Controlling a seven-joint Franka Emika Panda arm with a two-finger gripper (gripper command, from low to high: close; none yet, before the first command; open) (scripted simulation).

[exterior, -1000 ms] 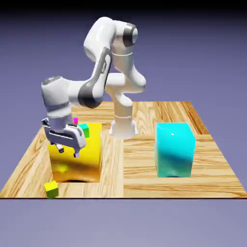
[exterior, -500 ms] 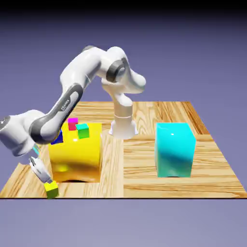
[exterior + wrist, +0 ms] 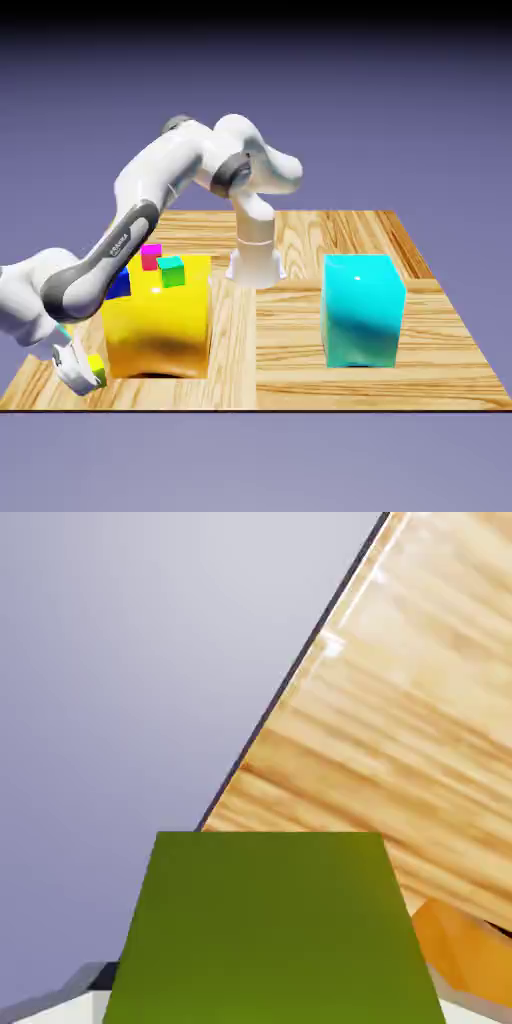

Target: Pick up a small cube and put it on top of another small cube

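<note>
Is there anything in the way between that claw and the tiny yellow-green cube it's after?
Nothing visible: the gripper is already shut on the small cube near the table's front corner, beside the big yellow block.

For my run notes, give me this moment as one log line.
phase: grasp | gripper: jaws shut on small cube | place: table front corner, exterior view's left, beside big yellow block | stacked: not yet

In the exterior view, the gripper point(image 3: 88, 378) covers most of the small cube point(image 3: 97, 370). In the hand view, that cube point(image 3: 270, 932) runs past the bottom edge and sits between both fingertips. The arm point(image 3: 25, 300) is cropped at the exterior view's left.
</note>
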